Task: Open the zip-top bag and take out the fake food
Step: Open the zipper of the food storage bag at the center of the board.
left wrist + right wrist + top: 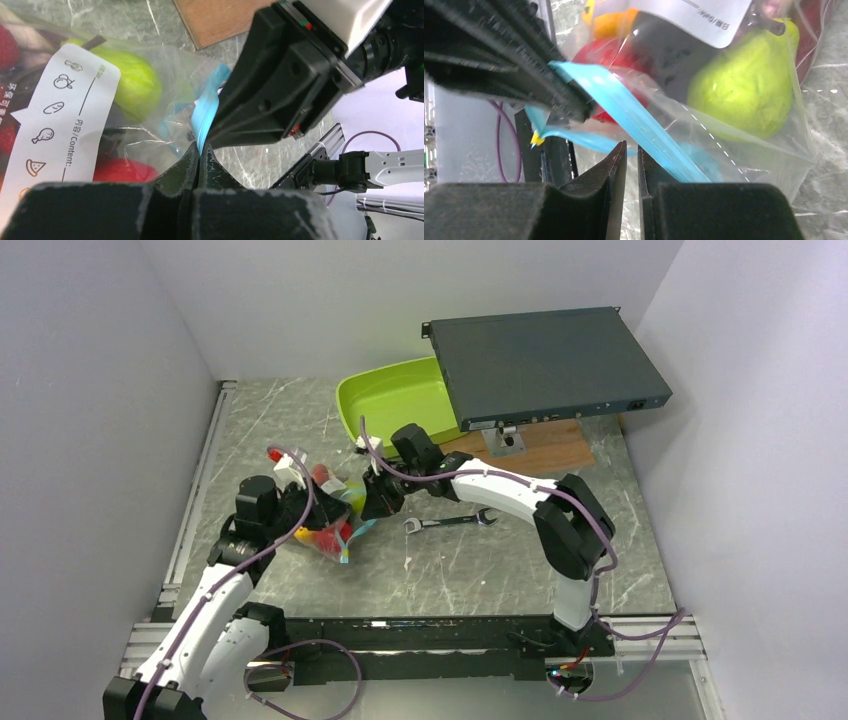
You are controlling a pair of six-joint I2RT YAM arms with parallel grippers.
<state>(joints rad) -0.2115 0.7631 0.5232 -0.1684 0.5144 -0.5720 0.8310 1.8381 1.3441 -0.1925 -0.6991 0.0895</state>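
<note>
The zip-top bag (322,538) lies on the table between my two arms, its blue zip strip (624,107) held by the left gripper only. Through the clear film I see fake food: a green pear (744,90), a red fruit (606,55), an orange piece (609,22), and the pear (132,82) again beside the white label (60,115). My left gripper (201,150) is shut on the blue strip. My right gripper (632,147) faces it from the other side, jaws drawn to a narrow slit with the strip's lower lip at the tips.
A lime-green tray (385,400) stands behind the bag. A dark grey flat box (545,360) rests on a wooden board (545,452) at the back right. A wrench (450,523) lies under the right forearm. White walls close in both sides.
</note>
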